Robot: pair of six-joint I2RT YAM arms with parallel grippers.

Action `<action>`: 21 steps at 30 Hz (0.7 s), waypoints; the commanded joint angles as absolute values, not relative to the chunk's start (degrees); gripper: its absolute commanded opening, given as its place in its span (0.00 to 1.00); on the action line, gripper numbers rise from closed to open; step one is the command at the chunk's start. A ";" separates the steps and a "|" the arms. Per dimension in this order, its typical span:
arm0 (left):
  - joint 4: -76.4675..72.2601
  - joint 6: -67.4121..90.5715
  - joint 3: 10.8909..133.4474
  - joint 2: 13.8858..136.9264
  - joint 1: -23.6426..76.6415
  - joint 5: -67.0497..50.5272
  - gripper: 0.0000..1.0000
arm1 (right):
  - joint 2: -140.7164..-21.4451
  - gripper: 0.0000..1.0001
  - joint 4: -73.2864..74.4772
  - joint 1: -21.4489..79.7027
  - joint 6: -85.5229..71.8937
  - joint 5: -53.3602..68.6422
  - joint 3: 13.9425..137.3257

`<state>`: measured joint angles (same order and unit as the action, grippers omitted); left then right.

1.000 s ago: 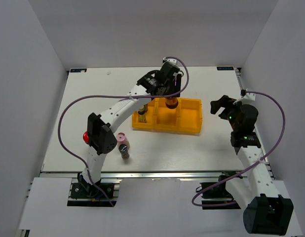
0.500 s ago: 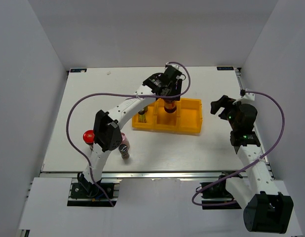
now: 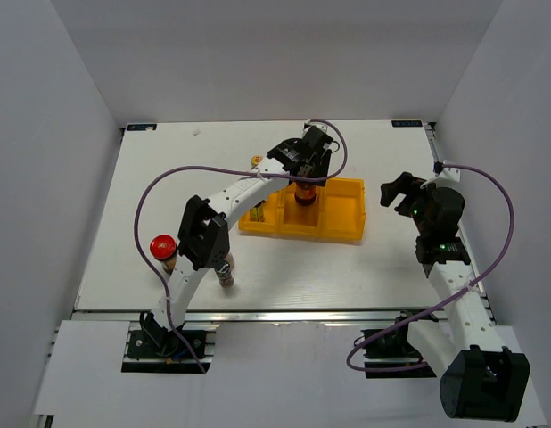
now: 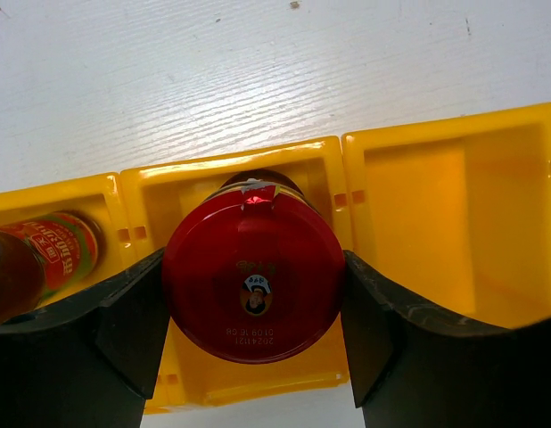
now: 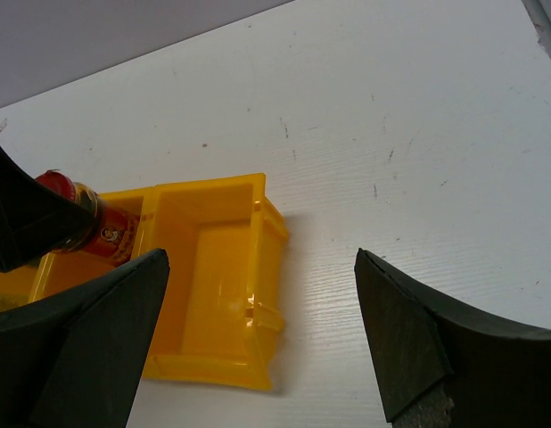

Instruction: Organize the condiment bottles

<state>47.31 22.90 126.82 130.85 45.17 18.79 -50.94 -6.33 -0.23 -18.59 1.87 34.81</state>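
Observation:
My left gripper [image 3: 305,178] is shut on a squat dark bottle with a wide red cap [image 4: 253,272]. It holds the bottle upright in the middle compartment of the yellow tray [image 3: 342,216]. The black fingers [image 4: 133,325] press both sides of the cap. A bottle with a red and green label [image 4: 53,254] stands in the left compartment [image 3: 256,212]. The right compartment [image 4: 454,232] holds nothing. A second red-capped bottle [image 3: 161,247] stands on the table at the left. The pink-capped bottle [image 3: 226,275] stands near it, half hidden by my left arm. My right gripper [image 3: 400,192] is open and empty, right of the tray.
A small yellow-topped thing [image 3: 256,162] peeks out behind my left arm, beyond the tray; I cannot tell what it is. The right wrist view shows the tray's right end [image 5: 222,267] and the held bottle [image 5: 88,227]. Grey walls enclose the white table.
My left gripper has lowered the red-capped bottle into the middle compartment. The left elbow has swung right, uncovering the second red-capped bottle. The right arm has not moved.

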 commanded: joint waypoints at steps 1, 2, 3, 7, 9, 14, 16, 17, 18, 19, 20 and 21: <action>42.54 22.32 130.17 128.85 45.09 22.41 0.11 | -50.01 0.89 -7.65 -0.09 -17.75 1.41 35.60; 42.63 22.50 129.99 129.02 45.09 22.67 0.13 | -49.84 0.89 -7.73 -0.09 -17.84 1.23 35.51; 42.63 22.50 129.90 129.20 45.09 22.59 0.25 | -49.57 0.89 -7.91 -0.09 -17.84 1.23 35.42; 42.89 22.59 129.81 129.11 45.00 21.80 0.40 | -49.31 0.89 -7.74 -0.09 -17.84 1.14 35.42; 42.80 22.59 129.20 128.50 45.00 21.62 0.45 | -49.04 0.89 -7.65 -0.09 -17.93 0.97 35.42; 42.18 22.41 127.88 126.83 45.00 19.34 0.73 | -48.43 0.89 -7.21 -0.09 -18.02 0.35 35.42; 42.28 21.71 127.97 126.04 45.00 18.46 0.74 | -48.16 0.89 -7.03 -0.09 -18.10 0.26 35.33; 42.28 21.62 127.97 125.77 45.00 18.54 0.77 | -47.73 0.89 -6.94 -0.09 -18.11 0.26 35.33; 42.54 21.36 127.97 125.51 45.00 18.63 0.79 | -47.64 0.89 -6.94 -0.09 -18.11 0.26 35.33; 42.71 21.18 127.97 125.07 45.00 18.55 0.84 | -47.46 0.89 -6.94 -0.09 -18.19 0.26 35.33; 42.71 21.09 127.79 124.89 45.00 18.63 0.84 | -47.20 0.89 -6.94 -0.09 -18.11 0.26 35.33; 42.71 21.09 127.62 124.72 45.00 18.63 0.85 | -47.11 0.89 -6.94 -0.09 -18.11 0.26 35.25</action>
<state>46.15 21.96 126.80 130.89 45.12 18.61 -48.40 -6.04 -0.23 -18.61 1.21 34.81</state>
